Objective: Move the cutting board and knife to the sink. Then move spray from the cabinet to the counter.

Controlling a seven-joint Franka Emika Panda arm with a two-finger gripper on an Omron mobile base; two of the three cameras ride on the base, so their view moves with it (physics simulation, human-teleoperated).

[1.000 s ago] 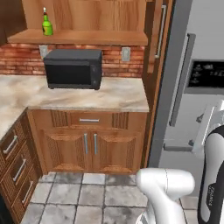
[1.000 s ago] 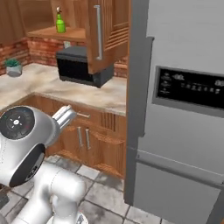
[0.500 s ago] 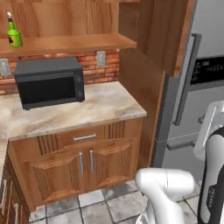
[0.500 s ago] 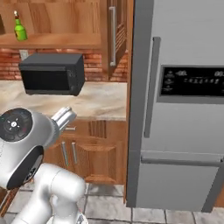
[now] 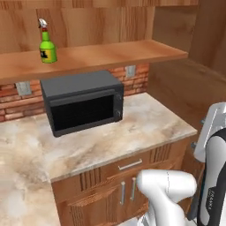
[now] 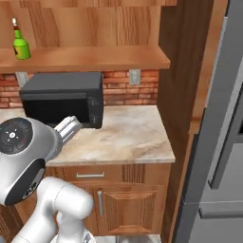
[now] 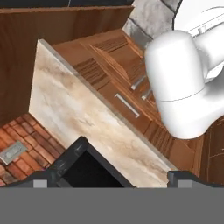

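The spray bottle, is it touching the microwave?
Apart. In the left base view the spray stands on the cabinet shelf board, above the microwave, with the board between them.

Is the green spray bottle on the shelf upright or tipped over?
Upright. The spray stands on its base on the wooden shelf board, nozzle at the top, above the microwave.

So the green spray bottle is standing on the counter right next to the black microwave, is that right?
Not quite. The green spray bottle stands on the wooden shelf board of the cabinet, above the black microwave, not on the counter. The left base view shows this plainly, and the right base view agrees.
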